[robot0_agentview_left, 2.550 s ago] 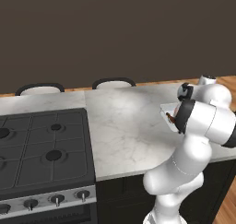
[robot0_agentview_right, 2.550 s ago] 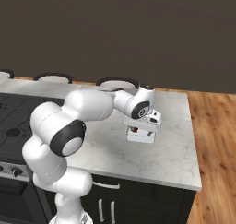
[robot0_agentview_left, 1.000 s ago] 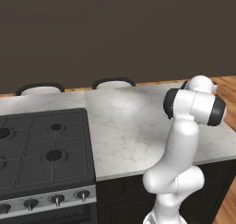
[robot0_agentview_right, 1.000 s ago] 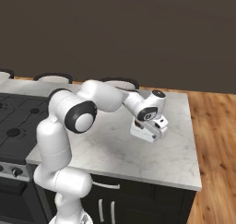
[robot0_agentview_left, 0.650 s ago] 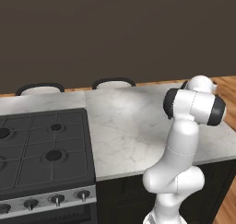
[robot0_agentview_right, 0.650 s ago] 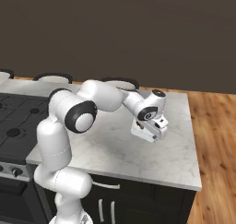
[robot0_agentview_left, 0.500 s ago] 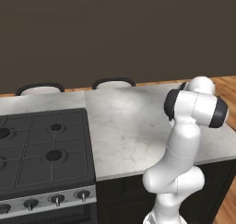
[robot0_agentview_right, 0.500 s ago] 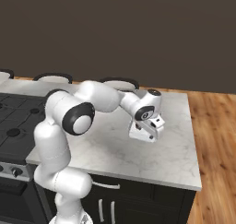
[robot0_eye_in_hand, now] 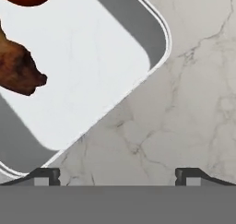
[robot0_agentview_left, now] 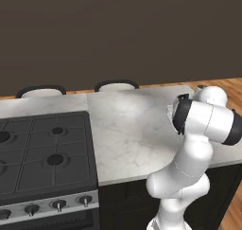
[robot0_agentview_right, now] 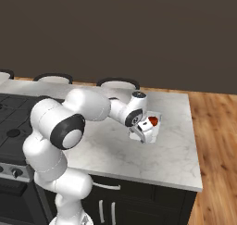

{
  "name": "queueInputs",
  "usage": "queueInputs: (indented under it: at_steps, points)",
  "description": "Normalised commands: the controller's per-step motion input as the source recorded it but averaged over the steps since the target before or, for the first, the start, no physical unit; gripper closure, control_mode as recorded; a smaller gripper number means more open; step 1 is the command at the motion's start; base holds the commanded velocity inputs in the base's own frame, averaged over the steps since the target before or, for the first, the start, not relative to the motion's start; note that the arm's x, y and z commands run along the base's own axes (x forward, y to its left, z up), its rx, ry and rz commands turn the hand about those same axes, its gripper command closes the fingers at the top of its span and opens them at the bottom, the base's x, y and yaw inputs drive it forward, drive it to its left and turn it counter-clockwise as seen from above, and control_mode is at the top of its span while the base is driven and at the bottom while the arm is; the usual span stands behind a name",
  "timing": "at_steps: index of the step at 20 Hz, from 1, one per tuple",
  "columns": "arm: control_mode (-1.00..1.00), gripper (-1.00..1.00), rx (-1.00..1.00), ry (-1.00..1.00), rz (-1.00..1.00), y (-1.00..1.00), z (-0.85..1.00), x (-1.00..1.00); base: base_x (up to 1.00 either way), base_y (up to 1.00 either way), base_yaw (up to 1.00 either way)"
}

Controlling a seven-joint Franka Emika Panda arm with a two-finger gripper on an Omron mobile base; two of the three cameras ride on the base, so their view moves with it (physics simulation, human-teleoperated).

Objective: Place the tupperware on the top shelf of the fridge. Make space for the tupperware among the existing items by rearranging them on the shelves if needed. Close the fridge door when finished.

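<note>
Since the earlier frames the arm has kept its hand in about the same spot over the right part of the marble counter [robot0_agentview_right: 115,150], where the hand earlier stood right over the tub.

From the right base view the white arm runs from its shoulder at lower left, elbow bent, forearm reaching right across the counter, wrist turned down so the gripper [robot0_agentview_right: 144,137] sits right at the tupperware [robot0_agentview_right: 152,125]. From the left base view the arm stands as a tall column at the right, its big dark-banded joint in front of the hand, so the gripper and most of the tub are hidden there.

That left view does show the black stove [robot0_agentview_left: 42,153] with its burners and row of knobs to the left of the counter, and two dark chair backs [robot0_agentview_left: 116,84] behind the far edge. The right view shows wooden floor [robot0_agentview_right: 217,140] past the counter's right end.

The hand view looks straight down on the tupperware, which rests on the counter near its right end: a shallow white tub with rounded corners and a grey inner wall, lying slantwise. A brown lump and a red-orange round piece lie inside, near its upper left. The two dark fingertips [robot0_eye_in_hand: 46,174] stand wide apart at the bottom, with bare marble between them; the tub's lower corner is just beside the left tip, and nothing is gripped.
</note>
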Motion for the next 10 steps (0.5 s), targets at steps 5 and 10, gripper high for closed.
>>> queueInputs:
  at_steps: [5, 10]
  points:
    - [-1.0, -1.0, 0.0, 0.07, -0.27, -0.15, 0.03, 0.08, 0.0, 0.0, 0.0]
    - [-1.0, -1.0, 0.0, 0.07, -0.25, -0.25, 0.24, 0.28, 0.0, 0.0, 0.0]
